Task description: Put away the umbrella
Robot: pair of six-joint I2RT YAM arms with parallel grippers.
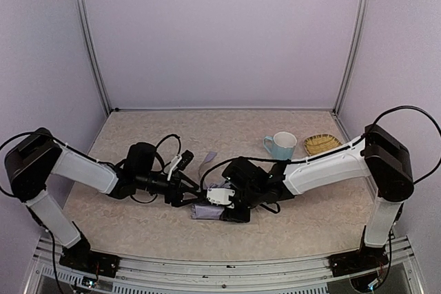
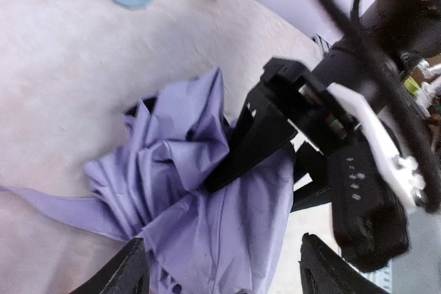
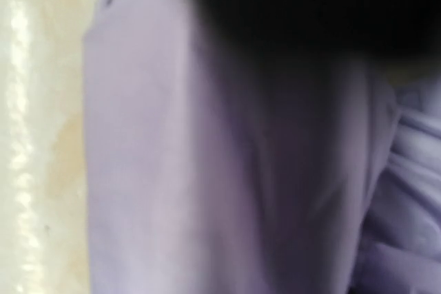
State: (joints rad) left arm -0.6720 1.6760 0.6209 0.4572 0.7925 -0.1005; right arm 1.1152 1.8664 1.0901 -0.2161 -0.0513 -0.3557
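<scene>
Reaching low over the speckled table (image 1: pixel 138 129), two robot arms meet at the umbrella (image 2: pixel 179 163) — a crumpled heap of pale lavender cloth lying near the table's front edge, about midway between the arms' bases. The left gripper (image 2: pixel 222 277) sits at the bundle with its fingers spread wide and released; creased fabric shows between the tips, but nothing is pinched. The right gripper (image 1: pixel 222 204) is set against the heap from the opposite side, its black fingers pressed down into the folds. Whether they are actually clamped on the cloth cannot be told, since its own wrist view is a blur of lavender and shadow. A narrow fabric strip (image 1: pixel 207 160) runs from the heap toward the back of the table. Well apart, near the rear right corner, a light blue mug (image 1: pixel 281 145) stands upright just beside a small woven dish (image 1: pixel 321 144) — both away from either arm.
</scene>
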